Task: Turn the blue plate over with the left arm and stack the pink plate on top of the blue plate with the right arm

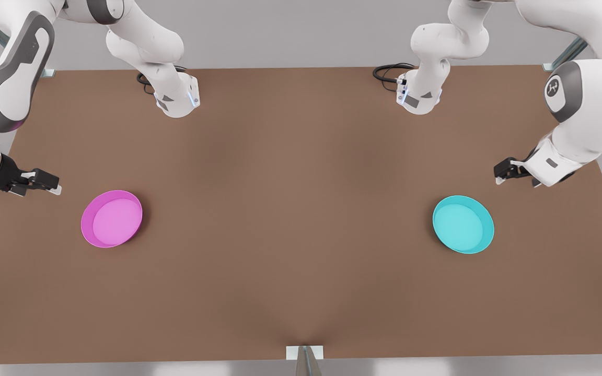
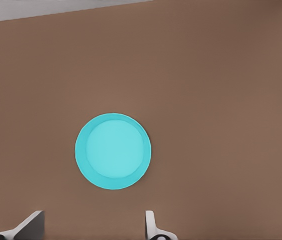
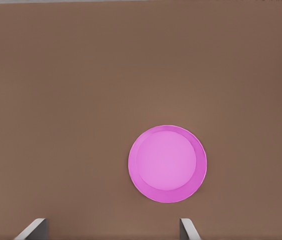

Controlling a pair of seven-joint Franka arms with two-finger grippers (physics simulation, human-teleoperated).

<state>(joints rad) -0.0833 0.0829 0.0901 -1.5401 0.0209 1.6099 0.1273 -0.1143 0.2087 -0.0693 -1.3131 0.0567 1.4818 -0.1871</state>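
The blue plate (image 1: 463, 224) (image 2: 113, 158) lies hollow side up on the brown table at the front view's right. My left gripper (image 1: 501, 174) (image 2: 93, 227) hovers open above the table, just behind and to the right of it, touching nothing. At the front view's left lies the pink plate (image 1: 112, 218) (image 3: 167, 163), also hollow side up. My right gripper (image 1: 50, 185) (image 3: 111, 229) is held open above the table to the left of that plate, with nothing between its fingers. The two plates are far apart.
Both arm bases (image 1: 178, 96) (image 1: 420, 94) stand at the table's far edge with black cables (image 1: 387, 72) beside them. A small white bracket (image 1: 304, 353) sits at the middle of the near edge. Bare brown table (image 1: 290, 209) stretches between the plates.
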